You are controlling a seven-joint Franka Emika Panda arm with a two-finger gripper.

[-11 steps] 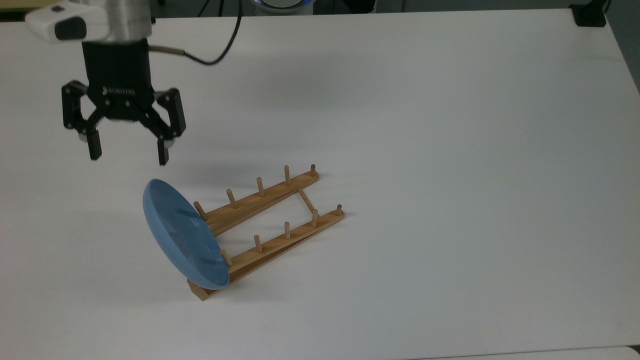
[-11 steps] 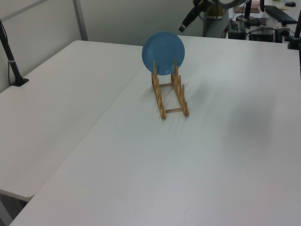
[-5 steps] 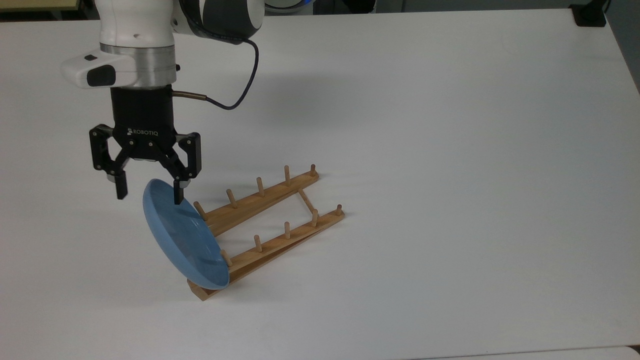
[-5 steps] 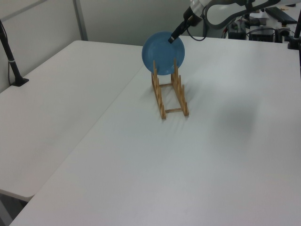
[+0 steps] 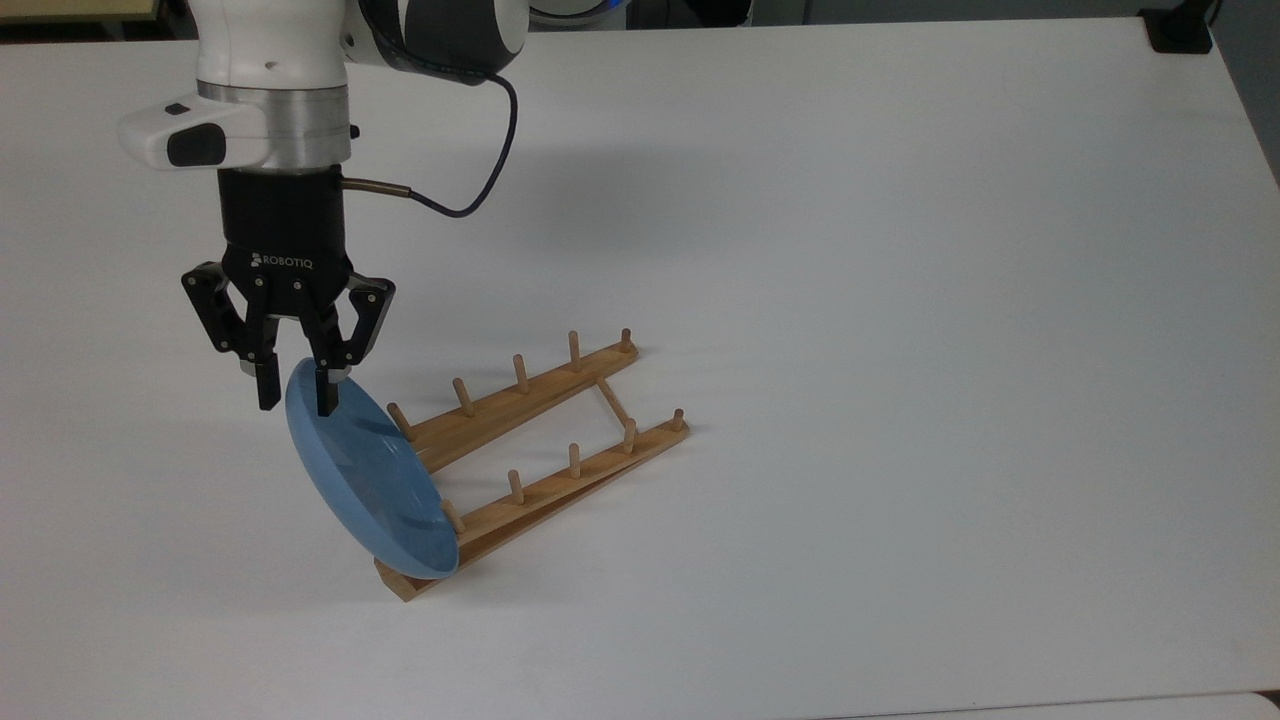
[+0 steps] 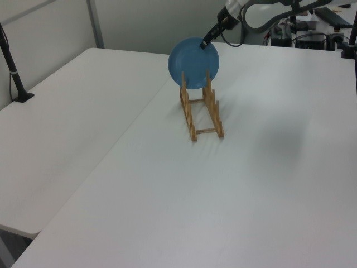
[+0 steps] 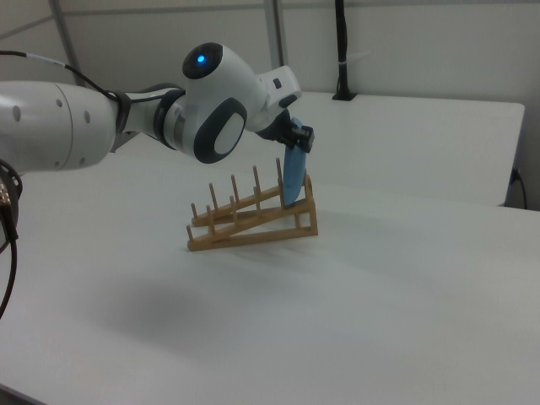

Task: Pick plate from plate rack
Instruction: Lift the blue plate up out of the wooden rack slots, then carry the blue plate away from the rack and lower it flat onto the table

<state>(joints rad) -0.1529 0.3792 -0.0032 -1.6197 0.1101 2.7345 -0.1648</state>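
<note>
One plate [image 5: 365, 470] stands in one plate rack [image 5: 540, 440], its rim pinched by the tool [image 5: 297, 400].

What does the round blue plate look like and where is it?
The round, shallow, glossy light-blue plate with a raised rim stands on edge at one end of the light-brown wooden plate rack, leaning against two upright pegs. It tilts slightly. The black two-finger gripper pinches its top rim, one finger on each face. Nothing else touches it.
</note>
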